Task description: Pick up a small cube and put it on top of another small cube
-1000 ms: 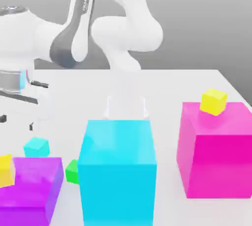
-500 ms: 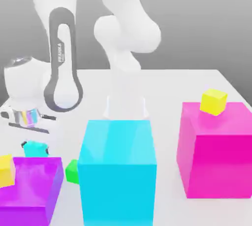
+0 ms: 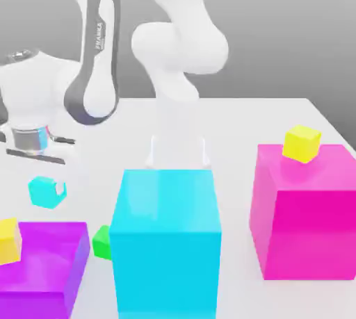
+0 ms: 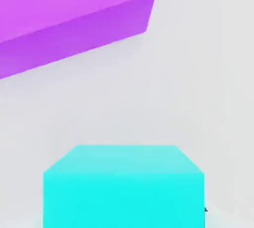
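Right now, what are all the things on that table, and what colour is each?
small cyan cube: one, cyan, lifted off the table, held in the pincer near the purple block
small green cube: one, green, on the table between the purple and cyan blocks
small yellow cubes: two, yellow, one on the purple block, one on the magenta block
purple block: one, purple, exterior view's left
large cyan block: one, cyan, middle front
magenta block: one, magenta, exterior view's right
table: one, white
pincer: one, shut on the small cyan cube
arm: one, white
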You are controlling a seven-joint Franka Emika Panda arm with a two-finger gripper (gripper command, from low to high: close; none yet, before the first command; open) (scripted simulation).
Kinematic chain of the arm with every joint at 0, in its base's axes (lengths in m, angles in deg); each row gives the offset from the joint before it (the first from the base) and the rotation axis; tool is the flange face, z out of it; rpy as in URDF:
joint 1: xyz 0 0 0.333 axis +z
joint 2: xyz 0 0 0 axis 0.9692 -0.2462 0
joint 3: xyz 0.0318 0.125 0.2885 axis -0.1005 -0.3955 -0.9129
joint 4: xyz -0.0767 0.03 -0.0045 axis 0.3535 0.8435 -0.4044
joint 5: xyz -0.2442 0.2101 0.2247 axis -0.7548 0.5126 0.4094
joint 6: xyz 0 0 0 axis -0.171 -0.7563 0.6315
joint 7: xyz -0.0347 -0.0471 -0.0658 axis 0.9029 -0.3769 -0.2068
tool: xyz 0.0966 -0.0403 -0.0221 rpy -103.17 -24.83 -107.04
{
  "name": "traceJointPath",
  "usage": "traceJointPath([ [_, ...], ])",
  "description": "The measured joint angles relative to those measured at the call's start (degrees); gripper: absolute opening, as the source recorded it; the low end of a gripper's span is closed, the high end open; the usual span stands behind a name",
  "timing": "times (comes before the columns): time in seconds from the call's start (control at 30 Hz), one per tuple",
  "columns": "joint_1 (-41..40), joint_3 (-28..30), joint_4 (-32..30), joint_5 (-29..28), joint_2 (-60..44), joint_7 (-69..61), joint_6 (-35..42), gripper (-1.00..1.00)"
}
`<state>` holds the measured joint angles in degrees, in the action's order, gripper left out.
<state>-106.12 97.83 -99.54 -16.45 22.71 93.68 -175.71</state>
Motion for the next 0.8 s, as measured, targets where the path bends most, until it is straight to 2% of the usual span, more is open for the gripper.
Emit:
traceJointPath([
  [0.13, 3.6, -2.8, 2.8, -3.5, 3.8, 14.1, 6.0, -1.0],
  [0.3, 7.3, -7.7, 6.3, -3.7, 8.7, 29.4, 13.5, -1.0],
  [0.8, 21.7, -27.6, 13.9, 7.6, 24.8, 64.4, 33.5, -1.0],
])
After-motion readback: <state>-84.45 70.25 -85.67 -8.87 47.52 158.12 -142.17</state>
